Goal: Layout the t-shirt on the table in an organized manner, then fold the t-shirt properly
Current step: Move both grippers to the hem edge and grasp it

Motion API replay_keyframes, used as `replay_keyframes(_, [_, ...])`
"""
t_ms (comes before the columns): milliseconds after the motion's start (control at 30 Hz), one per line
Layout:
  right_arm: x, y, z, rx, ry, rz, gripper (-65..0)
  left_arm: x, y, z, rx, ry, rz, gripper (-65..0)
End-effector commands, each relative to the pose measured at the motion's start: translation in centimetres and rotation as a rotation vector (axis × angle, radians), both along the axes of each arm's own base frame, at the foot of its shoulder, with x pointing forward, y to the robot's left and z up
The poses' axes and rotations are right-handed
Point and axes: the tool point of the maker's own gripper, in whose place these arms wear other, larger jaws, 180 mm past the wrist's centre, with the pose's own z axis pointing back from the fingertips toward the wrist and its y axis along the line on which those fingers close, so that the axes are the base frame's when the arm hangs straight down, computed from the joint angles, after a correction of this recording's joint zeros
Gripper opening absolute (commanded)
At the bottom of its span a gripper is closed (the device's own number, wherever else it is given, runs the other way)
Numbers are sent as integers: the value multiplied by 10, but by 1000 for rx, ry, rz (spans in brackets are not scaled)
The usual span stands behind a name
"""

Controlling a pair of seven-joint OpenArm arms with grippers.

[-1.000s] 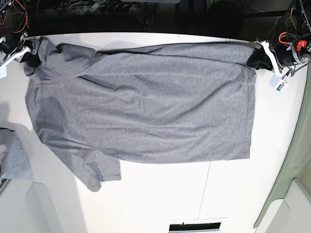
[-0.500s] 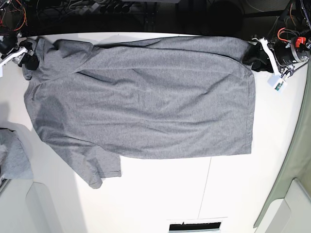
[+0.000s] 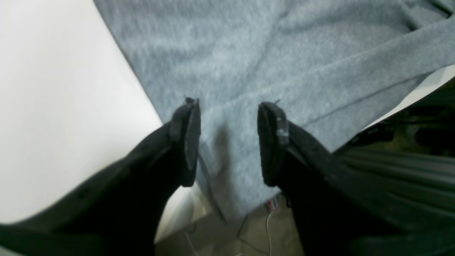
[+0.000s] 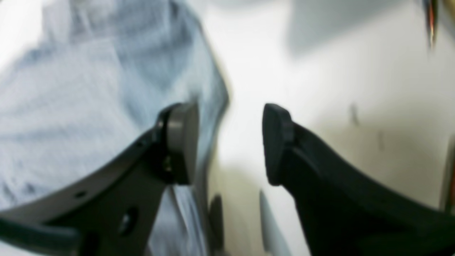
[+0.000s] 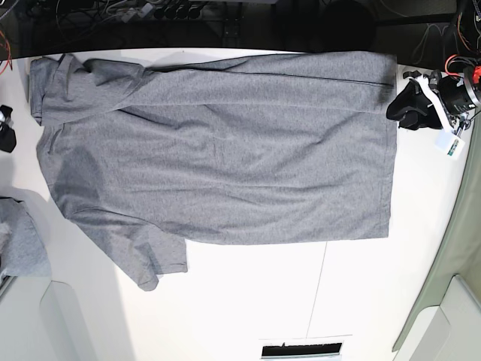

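The grey t-shirt (image 5: pixel 218 150) lies spread flat on the white table (image 5: pixel 301 301), its far edge along the table's far edge and one sleeve toward the front left. My left gripper (image 5: pixel 402 105) is open and empty just right of the shirt's far right corner. In the left wrist view this gripper (image 3: pixel 229 142) has its fingers apart over the shirt's corner (image 3: pixel 266 53). My right gripper (image 4: pixel 231 142) is open and empty beside the shirt's edge (image 4: pixel 89 89). In the base view the right gripper (image 5: pixel 6 137) shows only at the left edge.
Another grey cloth (image 5: pixel 19 248) lies at the left edge. A thin dark seam (image 5: pixel 317 293) runs to a dark slot (image 5: pixel 301 350) at the front. Cables lie beyond the far edge. A grey-green surface (image 5: pixel 451 248) borders the right.
Both grippers have let go of the shirt's far corners, opened and drawn outward. The shirt's far edge has dropped flat along the table's far edge.
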Motion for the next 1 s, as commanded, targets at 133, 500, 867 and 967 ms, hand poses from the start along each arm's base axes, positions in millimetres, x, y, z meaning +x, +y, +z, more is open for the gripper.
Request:
replay_keyframes(133, [52,-16,37,-48,-105,-43,-359,25,1,23,-4,-91,-13,-301])
replay_keyframes(500, [130,8,-20,-20,-13,-13,-359,64,7,50,45,-230,-19,-274])
replay_keyframes(867, [116,9,-62,4,97,-32,-359,145,30,31,22,-250,78,-274])
replay_keyframes(967, [111,9,-67,4,109,-32,-359,173,43,2,112,-217,137,-274])
